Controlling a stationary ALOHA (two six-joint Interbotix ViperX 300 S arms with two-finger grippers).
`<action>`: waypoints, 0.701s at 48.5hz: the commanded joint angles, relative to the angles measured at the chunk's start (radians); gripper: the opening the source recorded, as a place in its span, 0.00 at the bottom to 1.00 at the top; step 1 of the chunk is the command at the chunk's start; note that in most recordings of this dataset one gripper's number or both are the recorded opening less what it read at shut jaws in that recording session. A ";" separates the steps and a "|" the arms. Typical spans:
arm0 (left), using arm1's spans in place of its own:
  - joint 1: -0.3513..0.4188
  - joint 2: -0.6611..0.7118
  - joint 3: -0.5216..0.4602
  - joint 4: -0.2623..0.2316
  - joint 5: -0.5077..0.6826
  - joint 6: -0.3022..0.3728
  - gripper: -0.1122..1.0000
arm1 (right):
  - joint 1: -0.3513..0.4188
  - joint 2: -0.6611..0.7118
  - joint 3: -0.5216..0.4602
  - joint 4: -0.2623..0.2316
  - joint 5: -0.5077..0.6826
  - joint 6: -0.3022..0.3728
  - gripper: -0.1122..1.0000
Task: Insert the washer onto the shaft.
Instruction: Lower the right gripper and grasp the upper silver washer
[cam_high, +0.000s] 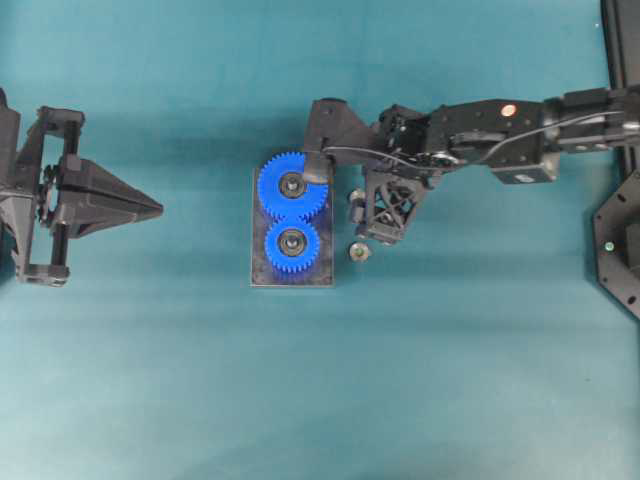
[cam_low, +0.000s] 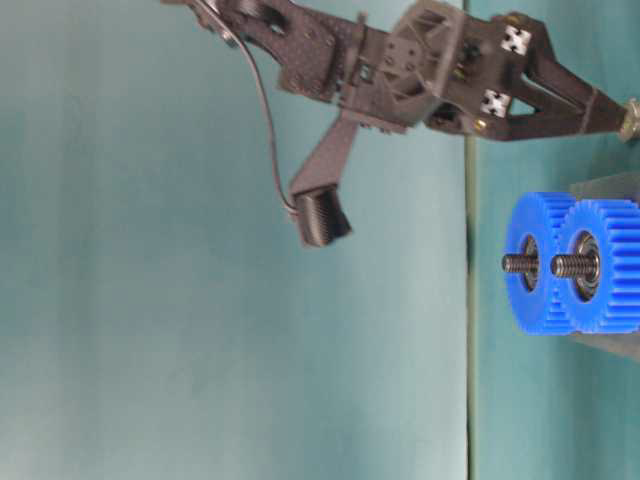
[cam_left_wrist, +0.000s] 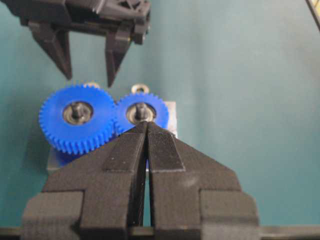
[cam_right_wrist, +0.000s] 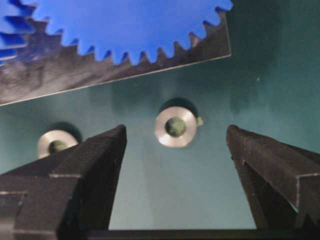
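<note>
Two blue gears (cam_high: 291, 213) sit on a dark baseplate (cam_high: 262, 272), each on a threaded shaft (cam_low: 523, 264). A silver washer (cam_right_wrist: 175, 127) lies flat on the teal table just right of the plate. My right gripper (cam_right_wrist: 176, 132) is open and points down at it, with one finger on each side and neither touching. In the overhead view the right gripper (cam_high: 372, 225) hovers beside the plate. A second washer (cam_right_wrist: 55, 142) lies to the left, partly behind one finger. My left gripper (cam_high: 150, 207) is shut and empty, far left of the gears.
The baseplate's edge (cam_right_wrist: 125, 75) runs close in front of the right gripper. In the left wrist view the right gripper's fingers (cam_left_wrist: 114, 55) hang behind the gears (cam_left_wrist: 75, 120), on either side of one washer. A black frame (cam_high: 620, 230) stands at the right edge.
</note>
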 joint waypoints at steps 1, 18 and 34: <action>0.002 -0.002 -0.018 0.003 -0.005 0.000 0.10 | -0.006 0.003 -0.032 -0.011 0.003 -0.009 0.87; 0.002 -0.003 -0.006 0.002 -0.009 -0.002 0.10 | -0.009 0.060 -0.064 -0.015 0.023 -0.006 0.86; 0.000 0.000 -0.003 0.002 -0.008 -0.003 0.10 | -0.009 0.086 -0.064 -0.015 0.071 -0.002 0.83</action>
